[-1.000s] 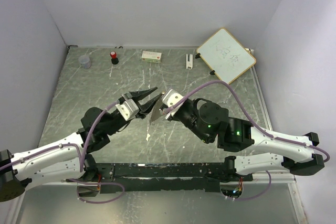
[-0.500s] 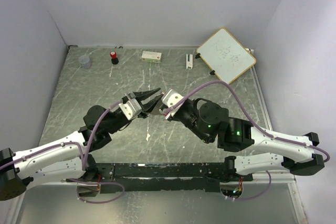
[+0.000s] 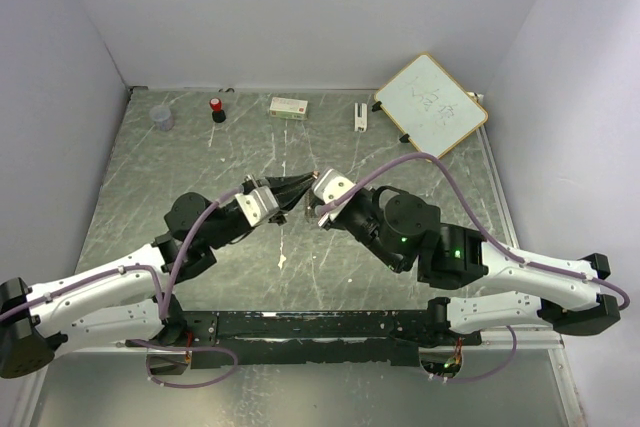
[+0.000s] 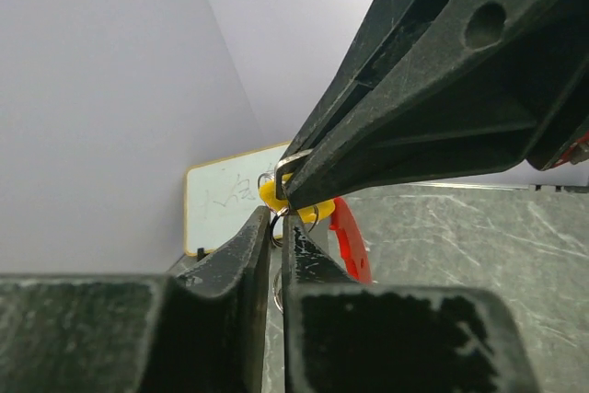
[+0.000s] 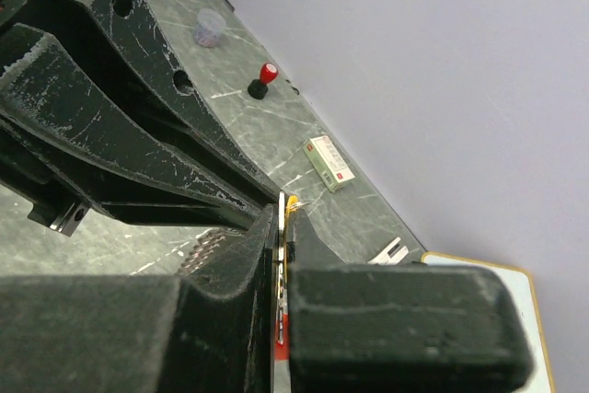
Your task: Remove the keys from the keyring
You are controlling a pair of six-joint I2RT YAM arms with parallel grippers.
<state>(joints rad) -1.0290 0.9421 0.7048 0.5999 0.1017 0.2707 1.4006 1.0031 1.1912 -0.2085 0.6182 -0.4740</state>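
Note:
Both grippers meet above the table's middle. In the left wrist view my left gripper (image 4: 278,216) is shut on the thin silvery keyring (image 4: 272,230). Just beyond it are the yellow key head (image 4: 318,213) and the red key (image 4: 348,242). The right gripper's black fingers (image 4: 433,89) come in from the upper right and grip the yellow head. In the right wrist view my right gripper (image 5: 284,218) is shut on the keys (image 5: 280,232), which show edge-on as silver, yellow and red. In the top view the left gripper (image 3: 296,187) and right gripper (image 3: 312,205) hide most of the bunch.
Along the back wall stand a clear cup (image 3: 161,117), a red-capped black bottle (image 3: 216,109), a small box (image 3: 289,105) and a white piece (image 3: 360,115). A whiteboard (image 3: 431,104) lies at the back right. Side walls enclose the table.
My left gripper was open; it moved right to the bunch held by the right gripper and shut on the ring. The hanging grey strip still shows between the grippers.

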